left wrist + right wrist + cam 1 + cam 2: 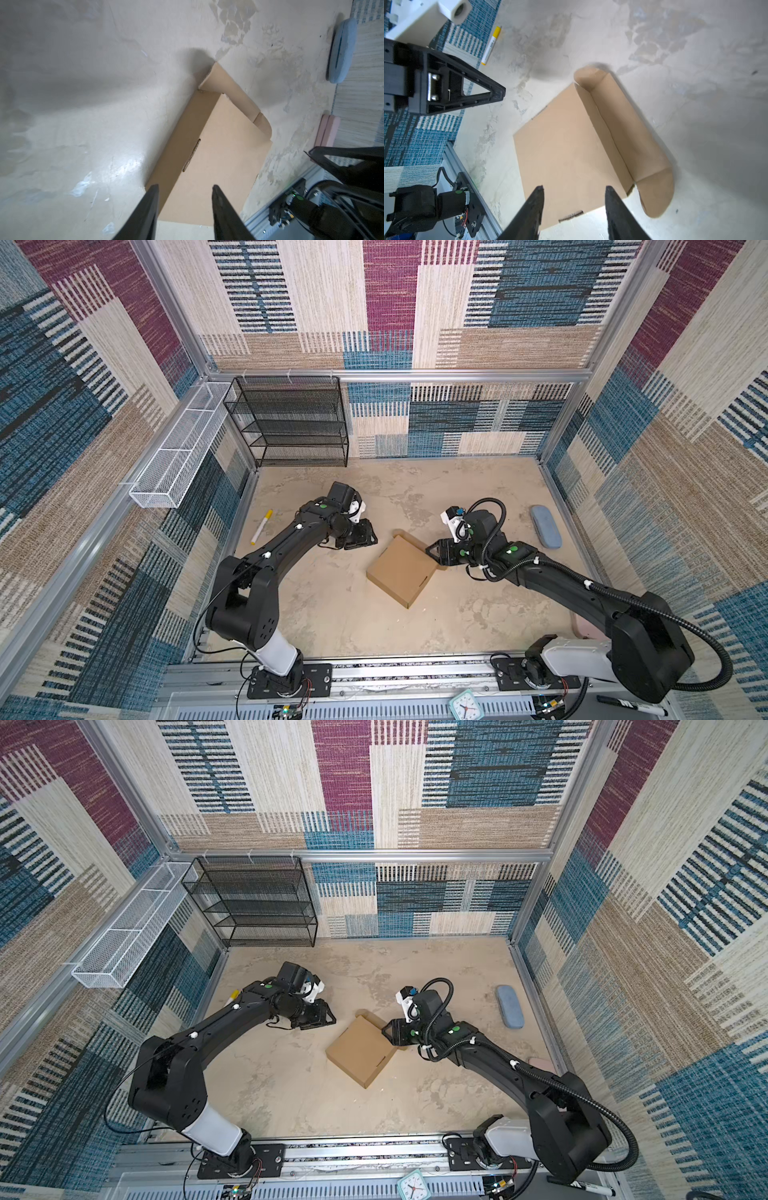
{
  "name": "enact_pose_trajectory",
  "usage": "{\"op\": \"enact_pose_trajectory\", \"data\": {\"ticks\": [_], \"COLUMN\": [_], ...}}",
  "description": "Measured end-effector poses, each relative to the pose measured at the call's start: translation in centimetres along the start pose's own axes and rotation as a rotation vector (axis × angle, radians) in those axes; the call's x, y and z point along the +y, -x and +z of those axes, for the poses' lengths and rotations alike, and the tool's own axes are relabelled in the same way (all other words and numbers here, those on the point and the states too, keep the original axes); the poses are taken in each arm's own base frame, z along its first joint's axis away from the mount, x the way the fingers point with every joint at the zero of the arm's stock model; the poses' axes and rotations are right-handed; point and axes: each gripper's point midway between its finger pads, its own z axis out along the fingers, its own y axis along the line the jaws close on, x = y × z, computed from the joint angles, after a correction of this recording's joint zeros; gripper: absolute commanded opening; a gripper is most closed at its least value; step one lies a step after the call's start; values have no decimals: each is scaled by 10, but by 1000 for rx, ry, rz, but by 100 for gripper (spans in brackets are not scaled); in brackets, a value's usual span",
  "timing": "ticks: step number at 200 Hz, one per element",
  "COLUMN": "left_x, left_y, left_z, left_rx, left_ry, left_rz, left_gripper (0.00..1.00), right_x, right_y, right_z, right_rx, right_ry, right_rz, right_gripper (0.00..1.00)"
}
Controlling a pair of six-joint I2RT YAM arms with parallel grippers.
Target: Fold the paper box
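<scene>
Top views both showed the plain brown corrugated cardboard paper box (401, 572) (360, 1050) lying flat mid-table, turned corner-on, between your arms. Your right gripper (432, 553) (574, 188) sat at its right-hand edge with fingers parted and nothing clamped; I couldn't tell whether it touched. One long flap with rounded end tabs stood up along that edge. Your left gripper (372, 540) (185, 187) hung left of the box, apart from it, fingers spread and empty. A yellow-capped white marker (262, 526) lay by the left wall and a blue oblong case (545, 526) by the right.
</scene>
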Motion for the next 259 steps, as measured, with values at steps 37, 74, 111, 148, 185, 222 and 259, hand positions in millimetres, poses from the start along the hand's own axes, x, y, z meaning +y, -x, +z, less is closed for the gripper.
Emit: {"op": "enact_pose_trajectory", "data": {"ticks": [37, 74, 111, 148, 185, 222, 259], "left_x": [6, 5, -5, -7, -13, -17, -23], "left_y": [0, 4, 3, -2, -1, -11, -15], "left_z": [13, 27, 34, 47, 52, 52, 54], "left_rx": [50, 86, 96, 127, 126, 122, 97], "left_ry": [-30, -92, -182, -240, -296, -337, -348], "left_rz": [-22, -46, -55, -81, -90, -102, -81], "left_gripper": [46, 50, 50, 50, 50, 49, 48], "right_x": [-4, -12, -9, -11, -8, -7, -7], "right_y": [-29, -63, -65, -66, -58, -60, -62], "right_z": [-14, -6, -2, 11, 21, 35, 39], "right_rx": [-13, 22, -9, -1, -11, 14, 27], "right_ry": [38, 95, 159, 193, 225, 255, 262], "right_rz": [74, 222, 304, 366, 388, 417, 423], "right_gripper": [55, 61, 62, 62, 62, 62, 61]}}
